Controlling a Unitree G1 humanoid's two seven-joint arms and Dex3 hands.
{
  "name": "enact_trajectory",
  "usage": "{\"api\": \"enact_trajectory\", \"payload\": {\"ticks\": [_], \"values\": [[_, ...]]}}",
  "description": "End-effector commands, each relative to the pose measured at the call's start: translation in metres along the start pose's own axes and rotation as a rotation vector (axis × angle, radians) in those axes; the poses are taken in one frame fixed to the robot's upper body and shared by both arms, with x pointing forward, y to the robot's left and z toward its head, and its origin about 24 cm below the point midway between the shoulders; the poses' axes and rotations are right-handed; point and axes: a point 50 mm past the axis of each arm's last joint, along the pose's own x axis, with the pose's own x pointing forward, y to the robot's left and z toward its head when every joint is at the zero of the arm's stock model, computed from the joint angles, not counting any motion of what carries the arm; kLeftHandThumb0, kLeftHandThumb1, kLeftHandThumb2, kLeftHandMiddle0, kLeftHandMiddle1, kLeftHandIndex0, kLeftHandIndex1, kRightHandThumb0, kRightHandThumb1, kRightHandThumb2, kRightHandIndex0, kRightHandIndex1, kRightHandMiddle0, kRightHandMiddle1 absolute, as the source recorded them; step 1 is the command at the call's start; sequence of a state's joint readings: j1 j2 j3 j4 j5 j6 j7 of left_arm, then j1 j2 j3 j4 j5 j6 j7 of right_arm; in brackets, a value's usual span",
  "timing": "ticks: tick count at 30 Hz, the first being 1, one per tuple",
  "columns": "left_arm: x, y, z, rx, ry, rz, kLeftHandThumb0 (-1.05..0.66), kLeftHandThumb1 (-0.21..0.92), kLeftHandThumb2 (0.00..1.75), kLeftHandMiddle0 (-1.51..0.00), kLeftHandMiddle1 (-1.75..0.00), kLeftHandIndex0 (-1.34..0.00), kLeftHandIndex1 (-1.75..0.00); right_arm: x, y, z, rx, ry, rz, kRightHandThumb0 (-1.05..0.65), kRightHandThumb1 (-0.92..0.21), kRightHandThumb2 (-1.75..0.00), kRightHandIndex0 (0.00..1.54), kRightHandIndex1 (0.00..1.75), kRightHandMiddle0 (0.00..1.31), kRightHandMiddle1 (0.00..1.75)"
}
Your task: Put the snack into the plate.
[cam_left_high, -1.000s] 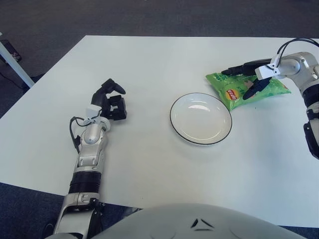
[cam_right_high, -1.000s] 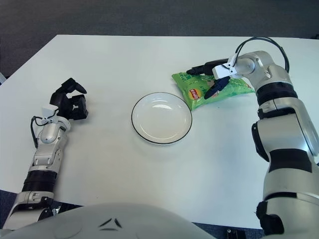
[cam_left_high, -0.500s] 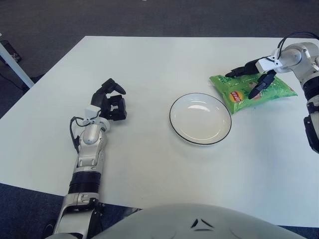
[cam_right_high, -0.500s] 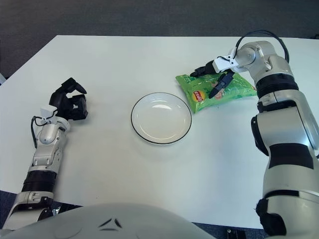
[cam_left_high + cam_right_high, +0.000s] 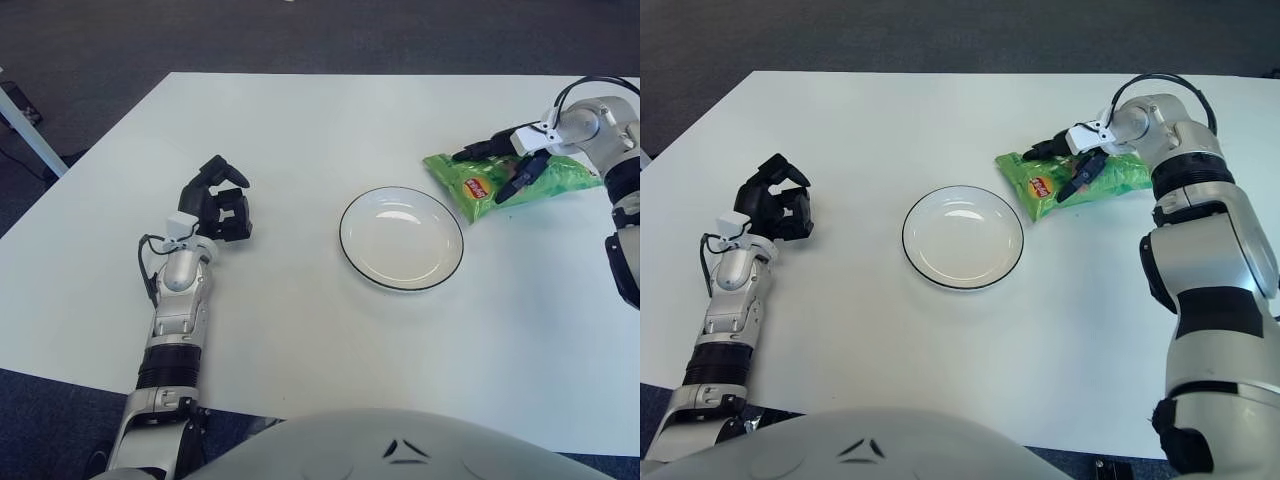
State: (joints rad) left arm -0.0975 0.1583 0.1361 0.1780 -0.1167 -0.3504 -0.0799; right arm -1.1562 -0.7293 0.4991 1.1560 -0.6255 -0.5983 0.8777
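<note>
The right hand [image 5: 1072,158] pinches the crinkly green foil snack bag [image 5: 1080,180] beside the round glossy white black-rimmed plate [image 5: 962,238]; the left hand [image 5: 215,203] shows curled, empty.

Plate [image 5: 401,238] mid-table [image 5: 300,130]; snack bag [image 5: 505,178] just right-behind it, apart; left hand [image 5: 215,203] far left.

The 2 views come from the 2 eyes of 1 stereo camera on the robot's head, looking forward and down over its chest onto the white table [image 5: 300,130]. They sit side by side, so the right eye view shows the same scene shifted leftward. Both take in the plate [image 5: 962,237] near the middle and both arms at the sides. The right eye view shows more of the right arm; the left eye view crops it at the edge.
</note>
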Motion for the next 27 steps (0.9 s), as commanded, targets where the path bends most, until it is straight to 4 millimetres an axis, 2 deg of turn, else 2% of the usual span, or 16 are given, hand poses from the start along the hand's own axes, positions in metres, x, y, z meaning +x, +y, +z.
{"api": "enact_trajectory", "payload": {"ticks": [1,6,9,10,12,13,14,15,16,17,18,19,20,22,25,27], "values": [[-0.052,-0.009,-0.049,-0.078,0.236,0.055,-0.49,0.3,1.34,-1.31,-1.75,-0.63,-1.75,0.01,0.014,-0.002,-0.048,0.014,0.004,-0.96,-0.92,-0.37,0.0,0.0,0.01,0.0],[-0.053,-0.009,-0.048,-0.076,0.229,0.053,-0.49,0.3,1.34,-1.31,-1.75,-0.63,-1.75,0.01,0.017,-0.005,-0.097,0.019,-0.122,-0.94,-0.92,-0.41,0.0,0.0,0.0,0.29],[-0.053,-0.009,-0.047,-0.077,0.225,0.05,-0.49,0.3,1.34,-1.31,-1.75,-0.63,-1.75,0.011,0.019,-0.009,-0.106,0.033,-0.196,-0.9,-0.92,-0.41,0.02,0.01,0.0,0.58],[-0.053,-0.009,-0.047,-0.077,0.224,0.05,-0.49,0.3,1.34,-1.31,-1.75,-0.63,-1.75,0.011,0.02,-0.009,-0.108,0.036,-0.207,-0.88,-0.91,-0.4,0.04,0.02,0.0,0.72],[-0.053,-0.009,-0.047,-0.077,0.222,0.048,-0.48,0.3,1.33,-1.31,-1.75,-0.62,-1.75,0.011,0.02,-0.012,-0.101,0.054,-0.247,-0.86,-0.91,-0.4,0.08,0.05,0.0,0.88],[-0.053,-0.009,-0.047,-0.076,0.221,0.047,-0.48,0.3,1.33,-1.31,-1.75,-0.62,-1.75,0.012,0.02,-0.013,-0.098,0.063,-0.266,-0.82,-0.85,-0.44,0.05,0.47,0.06,1.12],[-0.053,-0.009,-0.047,-0.076,0.221,0.047,-0.48,0.31,1.33,-1.31,-1.75,-0.62,-1.75,0.012,0.02,-0.013,-0.097,0.068,-0.28,-0.8,-0.79,-0.5,0.03,0.75,0.1,1.28],[-0.054,-0.008,-0.047,-0.076,0.221,0.047,-0.48,0.31,1.33,-1.31,-1.75,-0.62,-1.75,0.012,0.02,-0.015,-0.096,0.08,-0.306,-0.79,-0.77,-0.52,0.03,0.85,0.11,1.34],[-0.054,-0.008,-0.047,-0.074,0.22,0.047,-0.48,0.31,1.33,-1.31,-1.75,-0.62,-1.75,0.013,0.02,-0.017,-0.081,0.105,-0.367,-0.67,-0.63,-0.75,0.02,1.15,0.29,1.45],[-0.054,-0.008,-0.046,-0.073,0.219,0.048,-0.48,0.31,1.33,-1.31,-1.75,-0.62,-1.75,0.013,0.02,-0.019,-0.071,0.124,-0.412,-0.62,-0.48,-1.0,0.15,1.36,0.44,1.56],[-0.054,-0.008,-0.046,-0.072,0.219,0.048,-0.48,0.31,1.33,-1.31,-1.75,-0.62,-1.75,0.014,0.021,-0.021,-0.046,0.146,-0.464,-0.6,-0.42,-1.09,0.2,1.44,0.49,1.59],[-0.054,-0.008,-0.046,-0.071,0.218,0.049,-0.48,0.31,1.33,-1.3,-1.75,-0.62,-1.75,0.015,0.022,-0.023,-0.03,0.16,-0.494,-0.38,-0.28,-1.26,0.38,1.47,0.6,1.65],[-0.054,-0.008,-0.046,-0.071,0.217,0.049,-0.48,0.31,1.32,-1.3,-1.75,-0.62,-1.75,0.016,0.022,-0.024,-0.005,0.173,-0.536,-0.31,-0.23,-1.32,0.45,1.48,0.64,1.67],[-0.054,-0.008,-0.046,-0.07,0.215,0.049,-0.48,0.31,1.32,-1.3,-1.75,-0.62,-1.75,0.016,0.022,-0.025,0.036,0.193,-0.601,-0.13,-0.1,-1.48,0.68,1.49,0.7,1.71],[-0.054,-0.008,-0.046,-0.068,0.213,0.05,-0.48,0.31,1.32,-1.3,-1.75,-0.62,-1.75,0.016,0.016,-0.024,0.074,0.202,-0.683,-0.04,-0.02,-1.56,0.85,1.47,0.69,1.74],[-0.054,-0.008,-0.046,-0.067,0.213,0.052,-0.48,0.31,1.32,-1.3,-1.75,-0.62,-1.75,0.012,0.009,-0.017,0.077,0.173,-0.744,-0.02,-0.01,-1.58,0.88,1.49,0.67,1.74]]}}
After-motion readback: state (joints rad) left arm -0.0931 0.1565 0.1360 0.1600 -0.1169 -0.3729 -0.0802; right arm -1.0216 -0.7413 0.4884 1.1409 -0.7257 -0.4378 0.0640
